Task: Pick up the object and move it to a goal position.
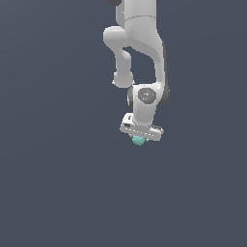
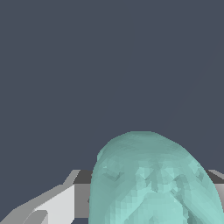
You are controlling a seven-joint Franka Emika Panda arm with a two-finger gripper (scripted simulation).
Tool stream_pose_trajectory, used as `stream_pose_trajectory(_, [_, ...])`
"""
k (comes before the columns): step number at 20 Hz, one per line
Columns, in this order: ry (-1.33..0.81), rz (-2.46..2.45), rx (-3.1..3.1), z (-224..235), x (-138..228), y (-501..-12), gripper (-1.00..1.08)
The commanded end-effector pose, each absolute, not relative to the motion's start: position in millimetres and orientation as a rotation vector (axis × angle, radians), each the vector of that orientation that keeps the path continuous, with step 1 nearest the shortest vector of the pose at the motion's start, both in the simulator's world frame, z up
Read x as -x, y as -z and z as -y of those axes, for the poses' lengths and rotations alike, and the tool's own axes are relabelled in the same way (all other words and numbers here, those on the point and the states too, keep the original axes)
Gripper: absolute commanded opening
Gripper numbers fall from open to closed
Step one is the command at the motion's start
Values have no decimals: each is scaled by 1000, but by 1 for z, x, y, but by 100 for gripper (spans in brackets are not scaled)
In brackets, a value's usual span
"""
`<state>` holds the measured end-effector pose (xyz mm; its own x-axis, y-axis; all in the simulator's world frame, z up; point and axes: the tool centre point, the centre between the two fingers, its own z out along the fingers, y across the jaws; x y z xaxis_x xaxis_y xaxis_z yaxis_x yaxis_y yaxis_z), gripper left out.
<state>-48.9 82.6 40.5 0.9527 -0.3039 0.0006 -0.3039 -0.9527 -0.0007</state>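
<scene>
The object is a small teal, lumpy ball (image 1: 138, 140). In the exterior view it sits right under the white gripper (image 1: 139, 138), whose hand body hides the fingers and most of the ball. In the wrist view the ball (image 2: 153, 179) fills the lower middle, very close to the camera, with a grey-white finger (image 2: 52, 205) on one side and a grey edge of the other finger (image 2: 216, 177) on the opposite side. The fingers flank the ball closely and appear shut on it.
The white arm (image 1: 140, 43) reaches down from the upper middle of the exterior view. A plain dark grey-blue surface (image 1: 58, 183) fills the background in both views. No other objects show.
</scene>
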Motion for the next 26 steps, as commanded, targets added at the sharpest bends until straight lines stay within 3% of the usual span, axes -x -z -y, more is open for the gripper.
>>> stream_pose_trajectory(1, [0, -485, 3104, -82, 49, -39, -100])
stream_pose_trajectory(13, [2, -484, 3103, -52, 57, -59, -100])
stream_pose_trajectory(26, [0, -485, 3101, 72, 89, -136, -100])
